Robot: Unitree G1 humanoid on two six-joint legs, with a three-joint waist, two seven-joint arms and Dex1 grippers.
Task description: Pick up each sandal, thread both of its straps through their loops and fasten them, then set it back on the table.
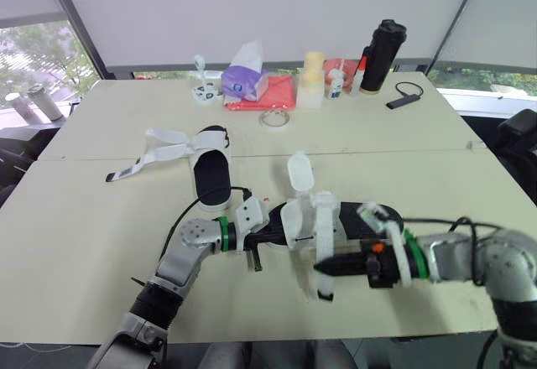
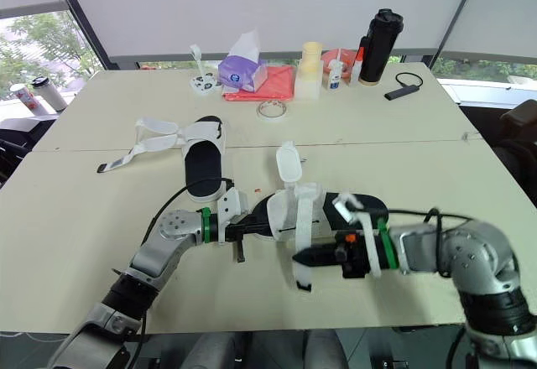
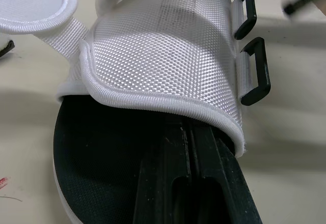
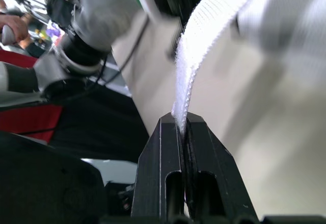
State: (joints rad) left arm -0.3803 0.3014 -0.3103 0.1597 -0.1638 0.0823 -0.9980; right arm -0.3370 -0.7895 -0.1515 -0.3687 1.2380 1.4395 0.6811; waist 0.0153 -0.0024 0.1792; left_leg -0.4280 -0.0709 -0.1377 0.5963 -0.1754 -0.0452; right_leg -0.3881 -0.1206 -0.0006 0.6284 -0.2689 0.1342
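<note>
Right tool (image 4: 183,123) pinches the white woven strap (image 4: 196,56) of black-soled sandal (image 2: 359,206).

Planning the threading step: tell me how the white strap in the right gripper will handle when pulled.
The strap looks floppy: its loose end hangs limp past the right gripper. It is probably thin and light, since the shut fingers squeeze it flat. Its fuzzy woven face should grip rather than slip, so pulling likely moves the strap while the left gripper holds the sandal in place.
</note>
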